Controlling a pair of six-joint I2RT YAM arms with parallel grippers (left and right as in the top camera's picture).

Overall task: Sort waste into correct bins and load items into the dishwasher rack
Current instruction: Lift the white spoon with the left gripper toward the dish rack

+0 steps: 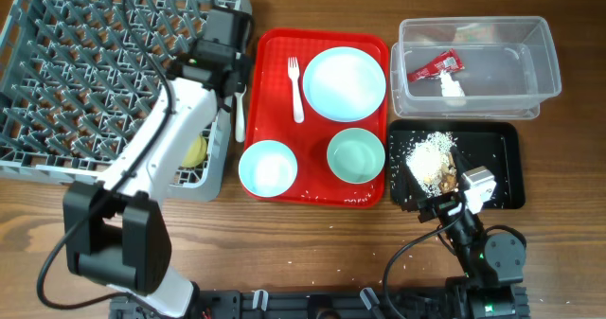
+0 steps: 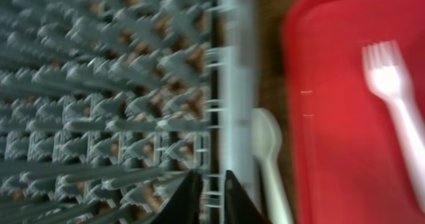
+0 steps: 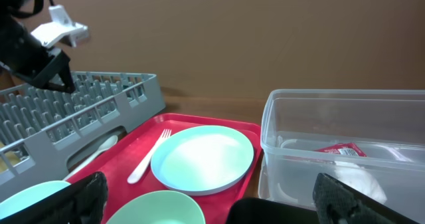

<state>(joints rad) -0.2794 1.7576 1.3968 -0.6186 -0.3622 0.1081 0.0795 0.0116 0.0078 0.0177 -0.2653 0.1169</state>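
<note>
As left gripper hovers, spoon rests.

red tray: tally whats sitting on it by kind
plate: 1
bowls: 2
fork: 1
total: 4

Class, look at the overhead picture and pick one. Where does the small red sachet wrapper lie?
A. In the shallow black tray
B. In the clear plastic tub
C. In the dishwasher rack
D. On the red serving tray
B: the red sachet wrapper lies on the floor of the clear tub, next to the white crumpled paper.
</note>
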